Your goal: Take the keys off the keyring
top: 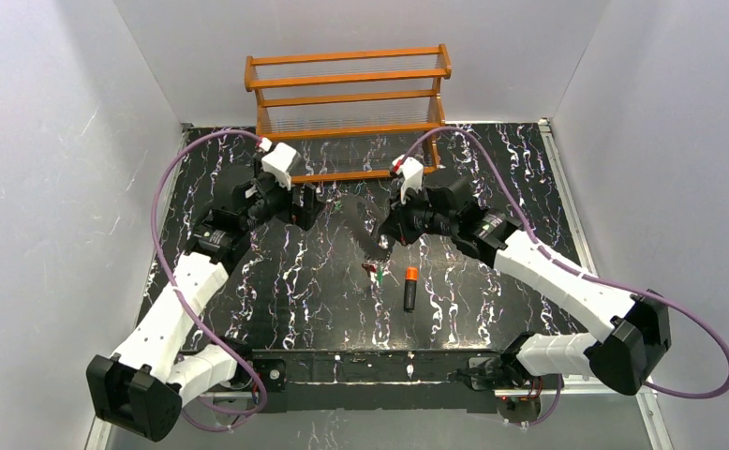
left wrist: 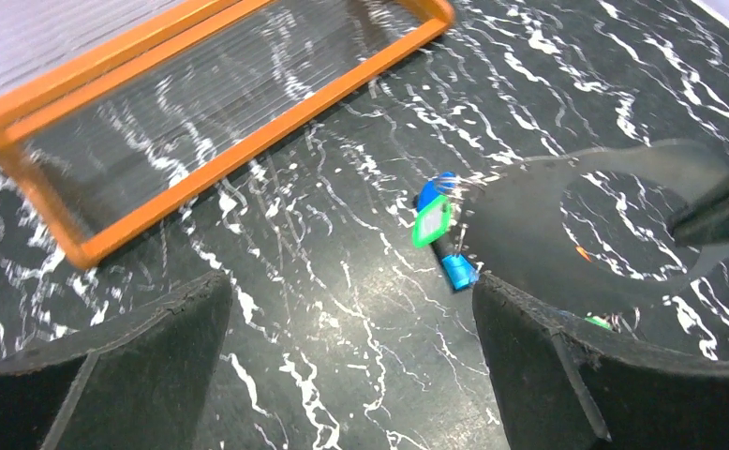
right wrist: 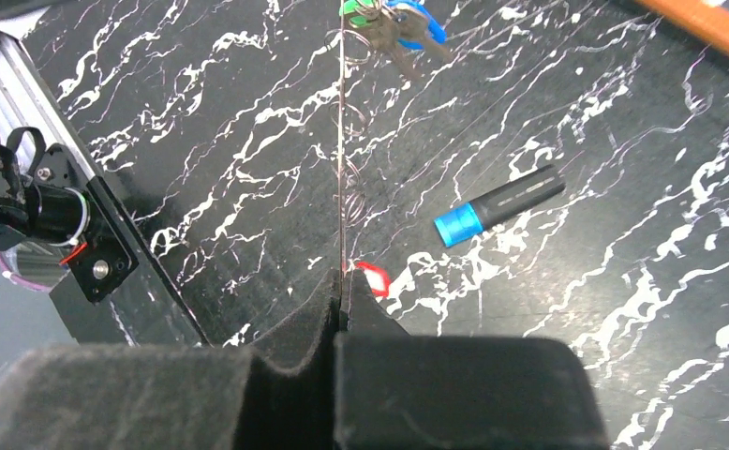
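My right gripper (right wrist: pixel 342 286) is shut on the keyring (right wrist: pixel 342 169), which shows edge-on as a thin line rising from the fingers. A green key (right wrist: pixel 353 7) and a blue key (right wrist: pixel 415 23) hang on small wire loops at its far end. In the left wrist view the keyring (left wrist: pixel 520 234) is a wide flat band held above the table, with the green key (left wrist: pixel 431 223) and the blue key (left wrist: pixel 436 190) at its left rim. My left gripper (left wrist: pixel 347 286) is open and empty, left of the keys. From above, the left gripper (top: pixel 316 208) faces the right gripper (top: pixel 386 232).
A blue-capped black marker (right wrist: pixel 501 204) lies under the ring. An orange-capped marker (top: pixel 409 288) lies near the middle of the table. Another green key and a red key hang from the ring near the right gripper. An orange wooden rack (top: pixel 347 103) stands at the back.
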